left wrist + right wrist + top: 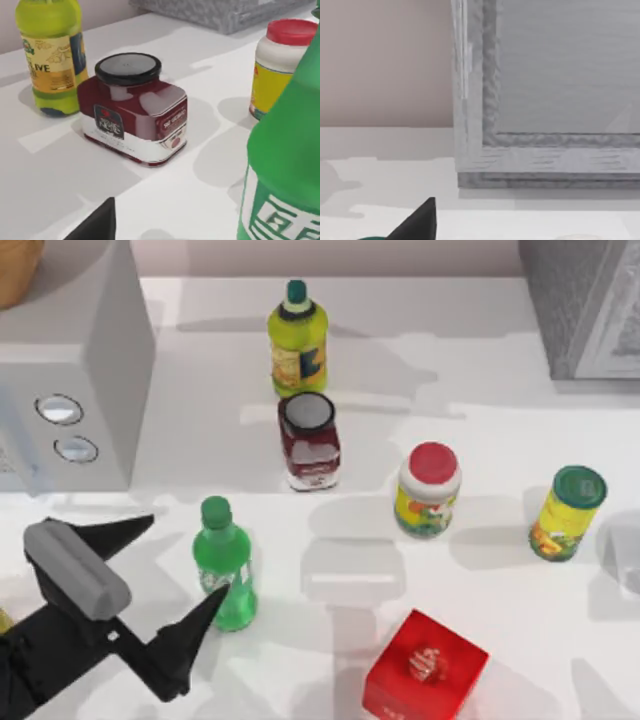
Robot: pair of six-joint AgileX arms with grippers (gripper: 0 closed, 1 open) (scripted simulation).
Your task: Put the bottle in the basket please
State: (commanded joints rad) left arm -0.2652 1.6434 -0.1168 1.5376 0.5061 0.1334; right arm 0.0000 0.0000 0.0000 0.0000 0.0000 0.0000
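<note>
The bottle (225, 565) is slim, clear green, with a green cap and a white-and-green label. It stands upright at the front left of the table. My left gripper (188, 556) is open just left of it, one black fingertip close to the bottle's lower body, the other farther back. In the left wrist view the bottle (285, 165) looms close, and one fingertip (99, 224) shows. The basket (12, 270) is a tan curved edge at the far left corner, on top of the grey appliance. My right gripper (420, 225) hangs before a grey framed box.
A grey appliance (70, 390) with two round knobs stands at the left. Behind the bottle stand a dark red jar (309, 440) and a yellow-green bottle (298, 340). To the right are a red-lidded white jar (428, 490), a yellow jar (567, 512) and a red box (425, 668).
</note>
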